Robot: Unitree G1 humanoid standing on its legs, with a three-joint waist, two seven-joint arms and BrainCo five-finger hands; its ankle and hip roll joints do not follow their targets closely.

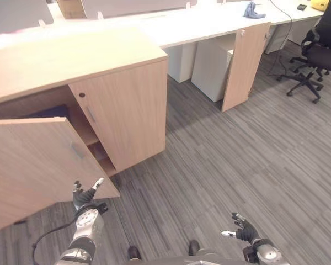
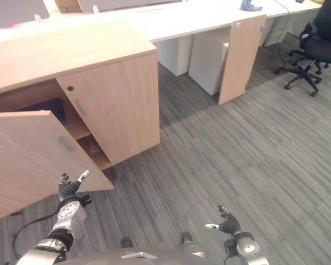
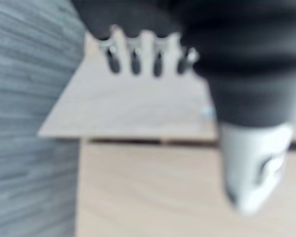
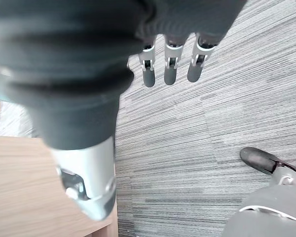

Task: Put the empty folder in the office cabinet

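The wooden office cabinet (image 1: 127, 110) stands at the left, its left door (image 1: 33, 165) swung wide open toward me and its right door closed. A dark blue flat thing (image 1: 47, 112) lies in the upper compartment, partly hidden behind the open door. My left hand (image 1: 85, 196) is open, fingers straight, just at the open door's lower corner (image 3: 128, 108); whether it touches the door I cannot tell. Low over the carpet at the lower right hangs my right hand (image 1: 244, 231), open and holding nothing, its fingers (image 4: 170, 69) straight above the floor.
A long white desk (image 1: 209, 22) runs behind the cabinet, with a white drawer unit (image 1: 212, 69) and a wooden side panel (image 1: 245, 63) under it. A blue cloth (image 1: 252, 10) lies on the desk. A black office chair (image 1: 320, 52) stands at the far right. Grey striped carpet (image 1: 237, 154) spreads between.
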